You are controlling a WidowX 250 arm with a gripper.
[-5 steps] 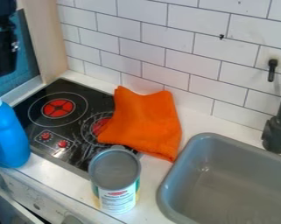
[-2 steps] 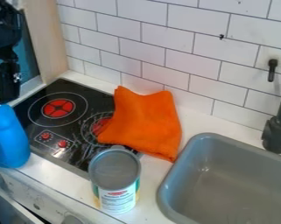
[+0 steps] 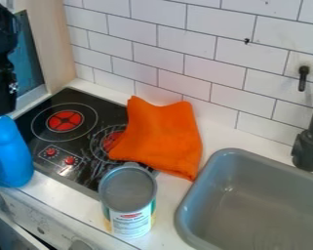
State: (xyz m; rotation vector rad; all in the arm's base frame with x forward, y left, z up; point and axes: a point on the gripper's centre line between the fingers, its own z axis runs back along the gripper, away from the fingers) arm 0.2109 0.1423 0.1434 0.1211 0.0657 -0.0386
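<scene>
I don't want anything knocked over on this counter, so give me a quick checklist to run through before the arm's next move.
1. End effector lined up with the blue bottle: ok, it hangs at the bottle's top.
2. End effector touching the blue bottle: cannot tell, the black parts overlap its top.
3. Blue bottle upright: ok.
4. Can upright: ok, it stands between the cooktop and the sink.
5. Cooktop free of the orange cloth: not ok, the cloth partly covers the right-hand burner.
6. Orange cloth out of the sink: ok.
</scene>
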